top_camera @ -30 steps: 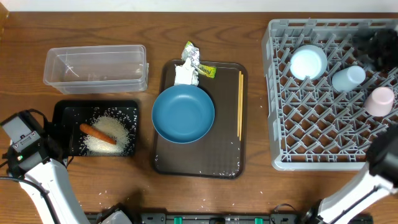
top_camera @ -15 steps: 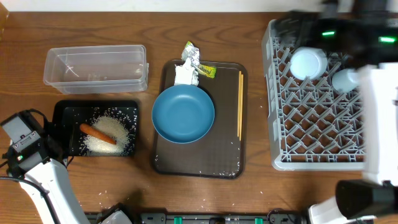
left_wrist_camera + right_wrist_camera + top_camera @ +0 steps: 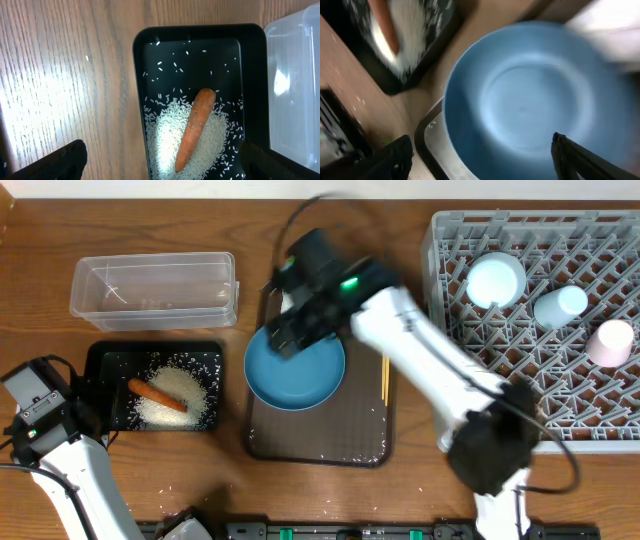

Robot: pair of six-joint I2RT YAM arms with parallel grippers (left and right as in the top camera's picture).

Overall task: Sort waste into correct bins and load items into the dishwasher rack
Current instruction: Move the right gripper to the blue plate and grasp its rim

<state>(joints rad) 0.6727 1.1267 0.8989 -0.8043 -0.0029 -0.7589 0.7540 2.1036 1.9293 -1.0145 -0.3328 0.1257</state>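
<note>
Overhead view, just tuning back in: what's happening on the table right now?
The right tool hovers open over the large blue bowl on the brown tray, holding nothing. The left tool hangs open above the black bin, where the carrot lies on the rice. The small bowl and two cups sit in the grey rack; the chopsticks lie on the tray.

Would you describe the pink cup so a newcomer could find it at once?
Start at the large grey plastic pegged rack on the right. In its far half, right of a whitish bowl and a bluish-white cup, sits the pale pink cup, the only pink item.
</note>
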